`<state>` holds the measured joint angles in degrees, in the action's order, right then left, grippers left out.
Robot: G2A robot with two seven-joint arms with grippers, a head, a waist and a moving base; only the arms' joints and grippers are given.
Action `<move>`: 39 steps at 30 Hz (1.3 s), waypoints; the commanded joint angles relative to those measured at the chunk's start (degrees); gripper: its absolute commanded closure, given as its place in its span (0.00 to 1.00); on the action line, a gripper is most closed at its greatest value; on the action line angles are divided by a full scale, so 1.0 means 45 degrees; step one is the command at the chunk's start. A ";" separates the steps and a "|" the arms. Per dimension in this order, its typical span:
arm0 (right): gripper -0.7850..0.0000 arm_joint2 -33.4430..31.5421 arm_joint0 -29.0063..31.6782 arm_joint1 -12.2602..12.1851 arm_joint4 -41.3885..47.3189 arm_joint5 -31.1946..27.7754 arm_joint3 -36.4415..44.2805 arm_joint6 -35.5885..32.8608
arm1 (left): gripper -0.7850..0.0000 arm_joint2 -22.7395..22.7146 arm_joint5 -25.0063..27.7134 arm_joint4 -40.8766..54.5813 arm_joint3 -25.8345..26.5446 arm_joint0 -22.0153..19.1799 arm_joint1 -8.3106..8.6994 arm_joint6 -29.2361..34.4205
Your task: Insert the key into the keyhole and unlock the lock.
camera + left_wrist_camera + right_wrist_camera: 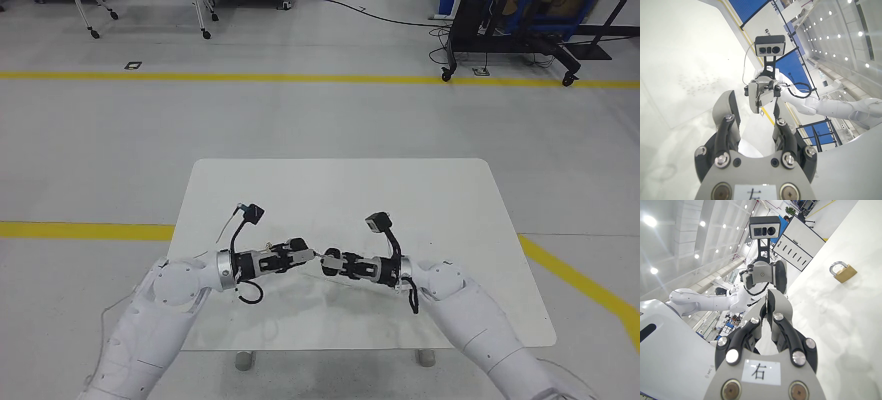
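Left hand (754,103), coming in from about 8 o'clock on the white tabletop (440,200), has its fingers spread with nothing between them. Right hand (769,298), in from about 4 o'clock, is clamped on a thin flat metal sliver, likely the key (767,303), held edge-on between ribbed black pads. The hands sit tip to tip just 6 o'clock of the tabletop centre. The lock (845,273) lies flat on the tabletop, below the left hand, probably around 9 to 10 o'clock from the right hand, but that's uncertain. It has a blocky brass body and a curved silver shackle (836,265) that looks seated, with its long axis slanting across the right hand's pointing line. The keyhole face isn't visible. The left hand is clearly nearer. The lock is smooth, hard metal and looks likely to slide.
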<state>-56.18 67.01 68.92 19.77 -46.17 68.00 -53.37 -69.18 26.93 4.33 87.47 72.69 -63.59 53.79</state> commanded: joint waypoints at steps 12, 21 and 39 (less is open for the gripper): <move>1.00 -0.1863 0.1045 -0.0550 -0.0616 -0.0883 0.1352 0.0621 | 0.00 -0.1063 0.0014 -0.4314 0.1488 0.0569 0.0309 -0.2032; 1.00 -0.1863 0.1045 -0.0550 -0.0616 -0.0883 0.1352 0.0621 | 0.00 -0.1661 -0.0458 -1.2911 0.3475 0.1203 0.0712 -0.2754; 1.00 -0.1863 0.1045 -0.0550 -0.0616 -0.0883 0.1352 0.0621 | 0.15 0.1107 -0.0775 -1.6051 0.0733 0.0079 0.0374 -0.3222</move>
<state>-64.57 71.71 66.44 17.00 -50.14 74.08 -50.57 -64.43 23.79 -68.00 91.29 73.31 -61.82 39.74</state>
